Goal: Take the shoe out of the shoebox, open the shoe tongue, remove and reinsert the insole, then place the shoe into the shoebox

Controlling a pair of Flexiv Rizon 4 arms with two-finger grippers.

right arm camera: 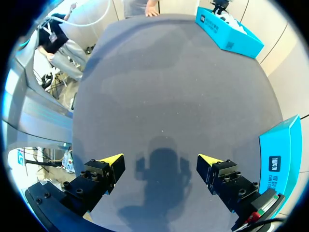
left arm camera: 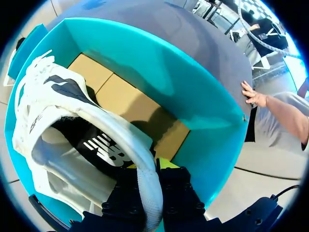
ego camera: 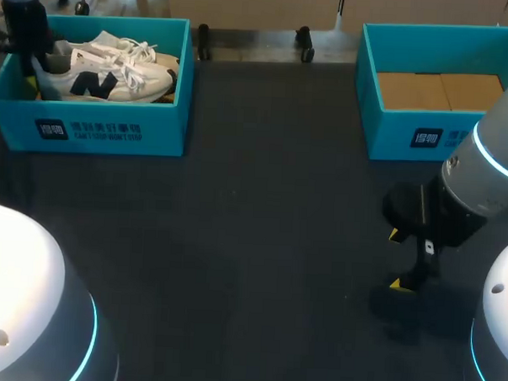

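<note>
A white shoe (ego camera: 103,70) with a navy logo stands upright inside the teal shoebox (ego camera: 96,129) at the table's far left. My left gripper (ego camera: 31,75) hangs over the box's left end, at the shoe's heel. In the left wrist view the left gripper (left arm camera: 148,168) is shut on the shoe's white heel rim (left arm camera: 145,164), and the black insole (left arm camera: 104,150) shows inside the shoe (left arm camera: 48,92). My right gripper (ego camera: 396,259) hovers open over bare table at the right, nothing between its fingers; it also shows wide open as the right gripper (right arm camera: 161,160).
A second teal box (ego camera: 425,135) with a cardboard floor stands at the far right, close behind my right arm. A person's hand (left arm camera: 253,95) rests on the table's edge beyond the shoebox. Dark tabletop (ego camera: 260,241) stretches between the two boxes.
</note>
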